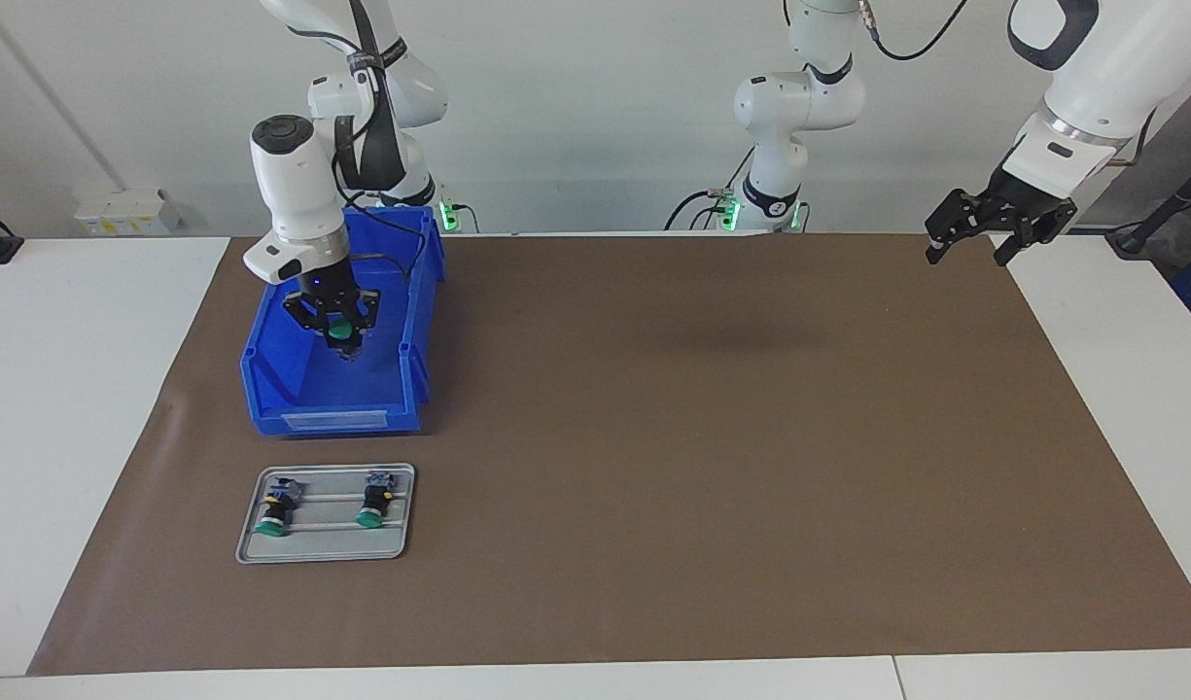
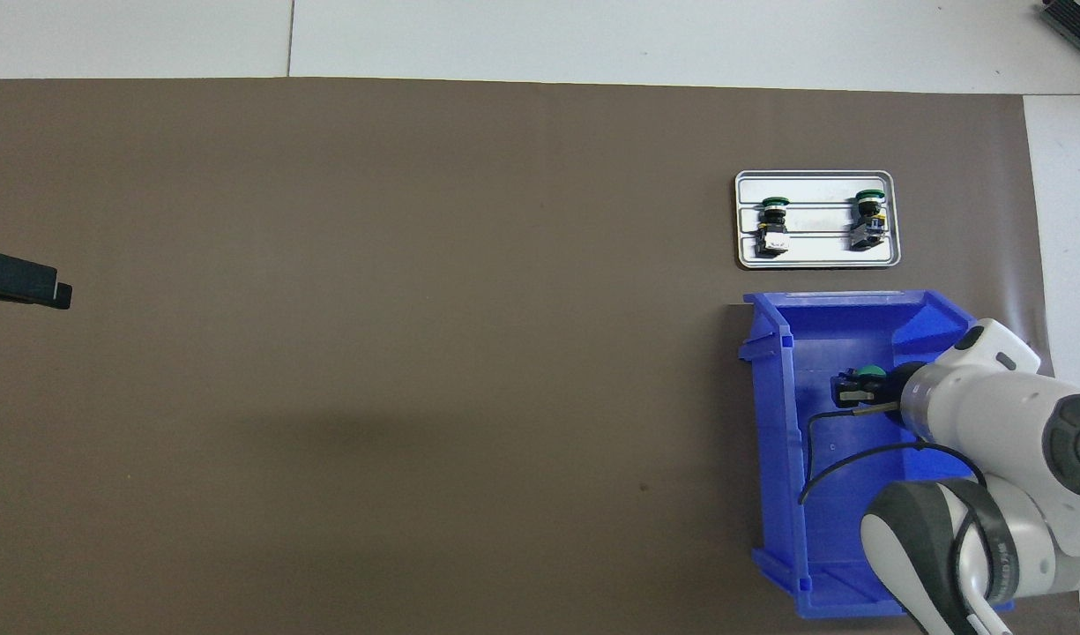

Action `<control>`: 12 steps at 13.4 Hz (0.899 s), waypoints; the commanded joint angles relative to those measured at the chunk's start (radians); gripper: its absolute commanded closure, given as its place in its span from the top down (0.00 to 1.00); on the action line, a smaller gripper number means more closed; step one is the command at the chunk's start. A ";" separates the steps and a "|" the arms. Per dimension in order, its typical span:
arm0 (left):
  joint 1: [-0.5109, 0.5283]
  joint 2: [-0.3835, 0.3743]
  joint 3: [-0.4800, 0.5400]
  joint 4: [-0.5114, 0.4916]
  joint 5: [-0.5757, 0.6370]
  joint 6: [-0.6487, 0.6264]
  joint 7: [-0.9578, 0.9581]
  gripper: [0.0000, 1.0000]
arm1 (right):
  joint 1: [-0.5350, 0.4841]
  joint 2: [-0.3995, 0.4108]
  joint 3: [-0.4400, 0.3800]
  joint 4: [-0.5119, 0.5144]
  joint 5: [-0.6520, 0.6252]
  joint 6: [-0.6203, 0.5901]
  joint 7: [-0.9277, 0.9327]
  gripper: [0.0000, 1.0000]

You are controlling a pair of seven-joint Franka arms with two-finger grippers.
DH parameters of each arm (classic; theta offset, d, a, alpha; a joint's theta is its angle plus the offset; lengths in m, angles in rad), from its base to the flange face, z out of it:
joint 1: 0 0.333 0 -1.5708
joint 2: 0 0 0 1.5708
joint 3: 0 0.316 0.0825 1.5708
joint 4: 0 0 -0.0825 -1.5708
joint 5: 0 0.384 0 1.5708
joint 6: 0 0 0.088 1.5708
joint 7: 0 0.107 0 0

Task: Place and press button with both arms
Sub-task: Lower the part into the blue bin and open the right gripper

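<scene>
- Right end effector (image 1: 340, 335) hangs low inside the blue bin (image 1: 415, 321), its black fingers pinched narrow around a button (image 1: 340, 331); the round green cap shows between the splayed outer links.
- From overhead, the same button (image 2: 869, 373) peeks out just ahead of the white wrist, over the bin's floor.
- That right arm (image 1: 298, 199) drops almost straight down into the bin, glossy white shells with dark joint bands, a black cable looping off the wrist.
- Left end effector (image 1: 974, 238) hovers over the edge of the mat at the left arm's end of the bench, fingers spread wide, nothing in them; this arm waits.
- Overhead, only a black tip of the left end effector (image 2: 19, 282) pokes in from the frame's edge.
- Blue bin is hard moulded plastic, open-topped, with sloped walls and a label strip on its low lip.
- Just beside it, farther from the robots, lies a shallow grey metal tray (image 1: 250, 549) with rounded corners and two thin rails.
- Two more buttons (image 1: 274, 510) rest on their sides on the rails, well apart, green caps pointing away from the robots, black barrels and grey-blue bases.
- A matte brown mat (image 1: 712, 467) covers most of the white bench (image 1: 70, 389).
- A plain pale wall rises at the robots' end.
</scene>
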 commanded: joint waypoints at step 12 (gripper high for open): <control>0.006 -0.033 -0.003 -0.041 -0.002 0.017 -0.006 1.00 | -0.051 0.065 0.011 -0.045 0.007 0.141 -0.012 0.99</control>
